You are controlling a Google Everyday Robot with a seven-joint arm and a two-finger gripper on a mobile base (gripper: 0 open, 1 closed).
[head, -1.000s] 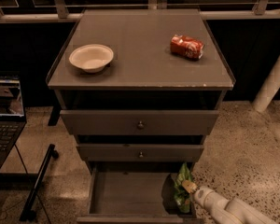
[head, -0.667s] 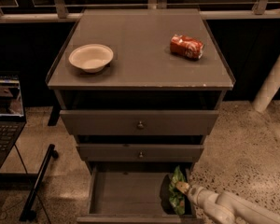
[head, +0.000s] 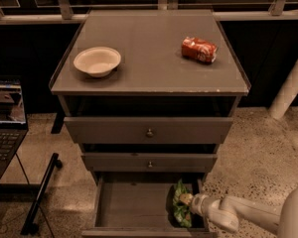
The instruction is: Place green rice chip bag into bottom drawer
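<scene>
Has carried gripper [head: 187, 200] lower and leftward since a second ago, touching green rice chip bag [head: 180, 213]; cannot tell whether clamped or released. Puts bag inside bottom drawer [head: 131, 207], below table's [head: 149, 53] front-right corner. Leaves, probably, only release and withdrawal.

**Matt grey cabinet, glossy green foil**

The cabinet top [head: 149, 78] reads as a smooth, matt grey-brown panel, and the bottom drawer [head: 131, 205] shows the same flat, dull finish inside. Down at its right end, the gripper [head: 185, 200] sits against the green rice chip bag [head: 181, 216], whose crinkled foil throws small glossy glints. The arm [head: 231, 213] behind is smooth pale plastic with a soft sheen. Up top, the bowl [head: 97, 61] looks matt and cream, the red can [head: 199, 49] wrinkled and shiny. The floor [head: 258, 148] is speckled, stone-like.
</scene>
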